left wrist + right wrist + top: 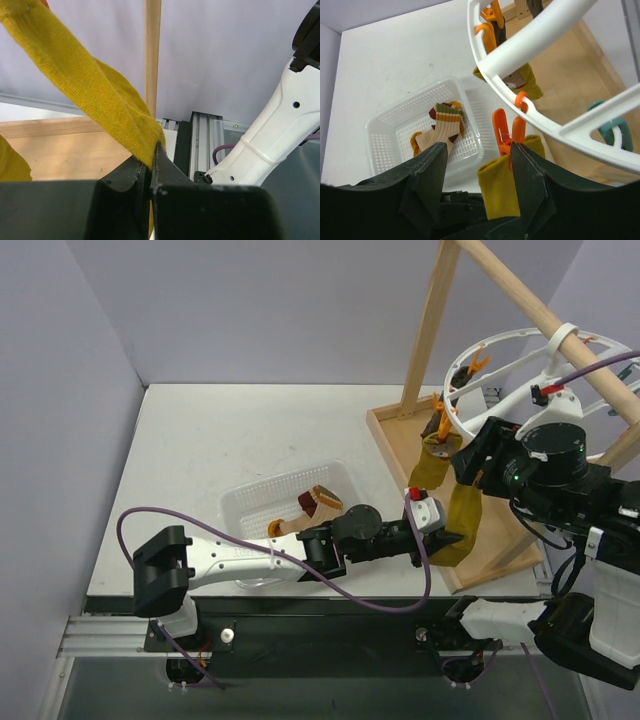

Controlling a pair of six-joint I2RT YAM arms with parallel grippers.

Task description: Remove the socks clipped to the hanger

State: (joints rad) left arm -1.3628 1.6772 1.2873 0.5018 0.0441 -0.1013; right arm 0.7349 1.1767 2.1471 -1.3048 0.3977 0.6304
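Observation:
The white round hanger [520,365] hangs by its hook from a wooden pole at the right. A mustard-yellow sock [465,520] hangs from an orange clip [507,131]. My left gripper [447,538] is shut on this sock's lower end; the left wrist view shows the fabric [90,90] pinched between the jaws [152,156]. My right gripper [480,150] is open, its fingers either side of the orange clip and the sock's top [502,192]. A second mustard sock [432,468] hangs on another orange clip [438,425]. A striped-cuff sock [445,122] lies in the basket.
A white mesh basket [245,508] stands on the table by the left arm. The wooden pole frame [430,330] and its base board [395,445] stand at the right. A teal clip [611,132] hangs on the ring. Grey walls stand at the left and back.

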